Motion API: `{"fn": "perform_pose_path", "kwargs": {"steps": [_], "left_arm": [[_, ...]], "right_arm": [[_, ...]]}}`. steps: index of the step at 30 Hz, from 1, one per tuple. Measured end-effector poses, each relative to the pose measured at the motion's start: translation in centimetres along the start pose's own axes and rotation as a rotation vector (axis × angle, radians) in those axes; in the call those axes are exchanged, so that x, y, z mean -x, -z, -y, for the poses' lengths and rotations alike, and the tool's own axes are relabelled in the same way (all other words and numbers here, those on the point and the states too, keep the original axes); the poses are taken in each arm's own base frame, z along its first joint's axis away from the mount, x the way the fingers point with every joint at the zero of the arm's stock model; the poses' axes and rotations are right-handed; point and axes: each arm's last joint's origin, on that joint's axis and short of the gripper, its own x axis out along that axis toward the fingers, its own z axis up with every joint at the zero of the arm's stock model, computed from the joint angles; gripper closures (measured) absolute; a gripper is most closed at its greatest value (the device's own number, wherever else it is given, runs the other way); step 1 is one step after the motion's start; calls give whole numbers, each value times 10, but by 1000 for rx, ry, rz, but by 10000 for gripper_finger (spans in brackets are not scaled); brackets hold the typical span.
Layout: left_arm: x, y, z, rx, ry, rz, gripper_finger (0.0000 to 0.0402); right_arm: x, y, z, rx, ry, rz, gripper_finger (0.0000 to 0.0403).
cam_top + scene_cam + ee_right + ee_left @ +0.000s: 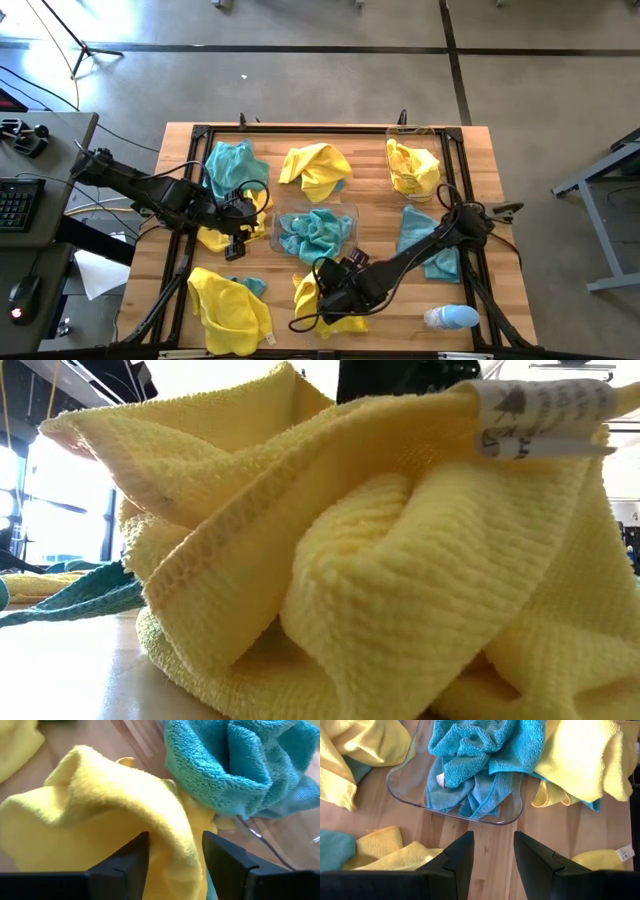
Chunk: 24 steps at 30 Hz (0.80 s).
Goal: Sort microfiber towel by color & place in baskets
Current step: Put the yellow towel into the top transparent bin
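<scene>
Towels of soft looped microfiber, bright yellow and teal-blue, lie crumpled across the wooden worktop point(370, 205). One clear rounded plastic basket point(350, 215) at centre holds a heap of teal-blue towels point(315, 235); a second clear basket point(428, 135) at the far right corner holds a yellow towel point(412, 167). The right hand point(175, 857) stands with fingers apart, a ridge of crumpled yellow towel point(100, 805) lying between them, just beside the central basket; nothing is gripped. The left hand point(492, 855) waits, fingers parted and empty, over bare wood just short of that basket's rim. The cloth looks light, limp and unbreakable; it should drape and trail when lifted. A raised fold offers the best purchase, pinched deep enough that the loose pile does not slip free.
</scene>
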Motion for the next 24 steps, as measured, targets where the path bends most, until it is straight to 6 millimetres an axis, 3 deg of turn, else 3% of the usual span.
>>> {"fn": "perform_pose_path", "kwargs": {"steps": [3, 8, 12, 17, 20, 24], "left_arm": [[0, 0, 0, 5, 1, 0, 273], [0, 0, 0, 6, 0, -1, 273], [0, 0, 0, 15, 0, -1, 273], [0, 0, 0, 15, 0, 0, 273], [0, 0, 0, 15, -6, 7, 273], [0, -1, 0, 18, -6, 16, 273]], "right_arm": [[-3, -4, -1, -20, -29, -9, 273], [-1, -3, -2, -15, -47, -21, 389], [16, -9, -4, -24, -76, -18, 379], [66, -28, 0, 19, -60, 107, 398], [101, -41, 13, 39, -17, 165, 396], [127, -46, 43, 79, 62, 246, 400]]}}
